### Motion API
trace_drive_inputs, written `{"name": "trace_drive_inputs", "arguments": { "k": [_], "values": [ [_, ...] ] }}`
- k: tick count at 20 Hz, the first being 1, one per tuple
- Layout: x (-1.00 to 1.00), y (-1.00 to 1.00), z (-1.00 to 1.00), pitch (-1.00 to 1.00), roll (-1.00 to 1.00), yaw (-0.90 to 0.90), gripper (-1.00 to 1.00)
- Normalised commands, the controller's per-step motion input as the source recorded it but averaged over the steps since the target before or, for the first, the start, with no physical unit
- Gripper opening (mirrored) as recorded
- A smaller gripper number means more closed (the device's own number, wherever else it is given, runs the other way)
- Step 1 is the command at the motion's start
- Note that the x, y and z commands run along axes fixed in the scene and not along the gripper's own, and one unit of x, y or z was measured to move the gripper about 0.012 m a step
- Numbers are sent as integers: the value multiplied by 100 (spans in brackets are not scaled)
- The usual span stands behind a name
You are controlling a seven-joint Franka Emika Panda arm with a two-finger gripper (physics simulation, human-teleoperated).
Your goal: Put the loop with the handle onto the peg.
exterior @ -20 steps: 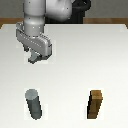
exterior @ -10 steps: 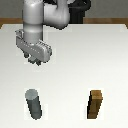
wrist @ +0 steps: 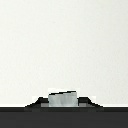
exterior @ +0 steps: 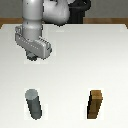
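The loop with the handle point(wrist: 62, 99) shows in the wrist view as a small grey piece right at the fingers point(exterior: 32, 57), against the dark edge of the hand; whether the fingers clamp it I cannot tell. In the exterior view the fingers hover above the white surface point(exterior: 75, 65). The peg point(exterior: 34, 103) stands upright, well apart from them, with the brown block point(exterior: 95, 105) farther off toward the exterior view's right.

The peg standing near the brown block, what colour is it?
Matte grey; the peg shows best in the exterior view.
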Motion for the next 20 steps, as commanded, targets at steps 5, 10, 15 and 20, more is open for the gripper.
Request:
{"name": "trace_drive_inputs", "arguments": {
  "k": [5,10,15,20],
  "values": [
    [0,0,100,0,0,0,-100],
    [0,0,100,0,0,0,-100],
    [0,0,20,0,0,-30,-100],
    [0,0,0,0,0,-98,-100]
  ]
}}
